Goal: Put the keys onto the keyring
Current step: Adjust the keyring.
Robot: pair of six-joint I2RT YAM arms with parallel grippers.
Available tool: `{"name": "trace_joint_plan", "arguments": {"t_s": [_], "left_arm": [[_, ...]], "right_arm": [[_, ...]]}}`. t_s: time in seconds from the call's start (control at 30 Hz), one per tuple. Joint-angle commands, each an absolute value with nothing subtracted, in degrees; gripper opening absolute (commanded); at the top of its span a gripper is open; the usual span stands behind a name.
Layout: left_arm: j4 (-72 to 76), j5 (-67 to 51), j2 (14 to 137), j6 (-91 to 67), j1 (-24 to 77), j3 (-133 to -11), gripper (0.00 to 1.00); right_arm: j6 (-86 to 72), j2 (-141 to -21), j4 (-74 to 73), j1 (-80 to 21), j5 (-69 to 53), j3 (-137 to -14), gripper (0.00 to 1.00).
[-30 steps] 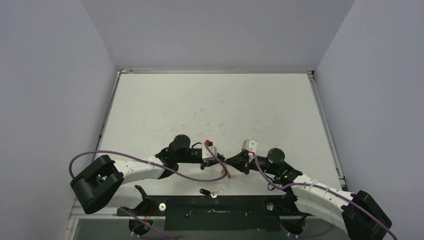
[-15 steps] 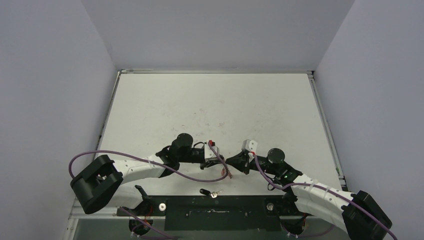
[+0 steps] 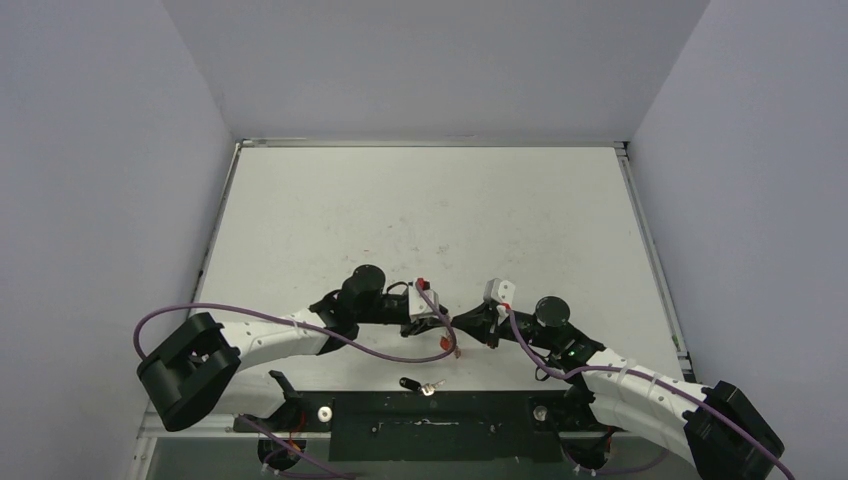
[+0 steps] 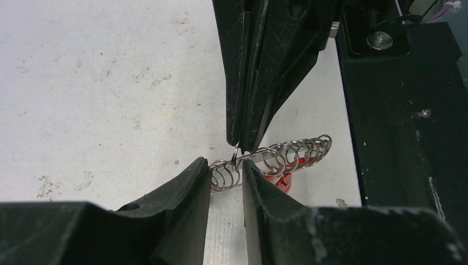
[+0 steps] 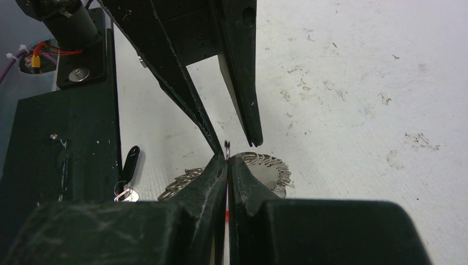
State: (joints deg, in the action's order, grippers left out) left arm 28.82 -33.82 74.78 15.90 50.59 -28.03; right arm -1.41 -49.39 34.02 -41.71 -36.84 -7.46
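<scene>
The keyring (image 3: 452, 346) hangs low over the table's near edge between my two grippers. In the left wrist view it (image 4: 287, 157) is a thin ring strung with many small silver rings, its red sleeve (image 4: 276, 179) underneath. My right gripper (image 5: 227, 160) is shut on the keyring's wire; it also shows in the top view (image 3: 464, 324). My left gripper (image 4: 227, 171) is open, its fingers straddling the strung rings; in the top view it (image 3: 440, 322) faces the right one. The loose key (image 3: 412, 384), with its dark oblong head (image 5: 129, 163), lies on the white table by the black base plate.
The black base plate (image 3: 430, 412) with screws runs along the near edge below the grippers. Purple cables loop beside both arms. Grey walls enclose the white table (image 3: 420, 210) on three sides.
My left gripper has moved slightly right, closing in on the right gripper and the keyring. The right arm and the loose key have stayed put.
</scene>
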Motion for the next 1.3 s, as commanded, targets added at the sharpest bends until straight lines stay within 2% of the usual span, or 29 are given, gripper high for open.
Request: {"name": "trace_joint_plan", "arguments": {"t_s": [0.0, 0.23, 0.43, 0.47, 0.57, 0.63, 0.7, 0.83, 0.97, 1.1, 1.27], "left_arm": [[31.54, -33.64, 73.34, 15.04, 50.88, -30.28, 0.24], [30.38, -33.84, 73.96, 15.79, 51.07, -30.58, 0.00], [29.50, -32.52, 72.63, 15.98, 51.06, -30.60, 0.00], [28.45, -31.95, 72.01, 16.30, 51.08, -30.85, 0.00], [21.08, -29.09, 69.87, 20.00, 51.09, -32.67, 0.00], [13.93, -27.89, 68.81, 23.43, 51.06, -35.15, 0.00], [6.67, -27.13, 68.31, 26.65, 51.06, -38.17, 0.00], [-6.15, -26.41, 68.86, 31.68, 51.15, -43.69, 0.00], [-14.54, -24.86, 70.80, 34.39, 51.45, -48.30, 0.00], [-18.43, -23.12, 72.43, 35.23, 52.28, -51.55, 0.00], [-18.30, -22.26, 73.83, 34.12, 53.61, -52.47, 0.00]], "right_arm": [[-1.67, -49.04, 38.85, -42.01, -37.31, -7.65, 0.00], [-1.68, -49.11, 38.85, -42.01, -37.35, -7.56, 0.00], [-1.46, -49.06, 37.92, -41.94, -37.02, -8.02, 0.00], [-1.17, -48.94, 36.86, -41.97, -36.78, -8.50, 0.05], [1.05, -47.43, 31.77, -41.92, -35.55, -10.28, 0.42], [2.68, -45.51, 28.46, -41.92, -34.56, -11.40, 0.55], [4.06, -43.35, 25.74, -41.92, -33.57, -12.38, 0.60], [6.24, -40.89, 21.57, -41.92, -32.77, -14.57, 0.59], [6.32, -42.72, 22.17, -41.92, -34.05, -16.21, 0.49], [4.55, -47.08, 27.47, -41.92, -35.41, -15.94, 0.41], [2.09, -53.03, 33.52, -42.01, -37.06, -15.95, 0.38]]}}
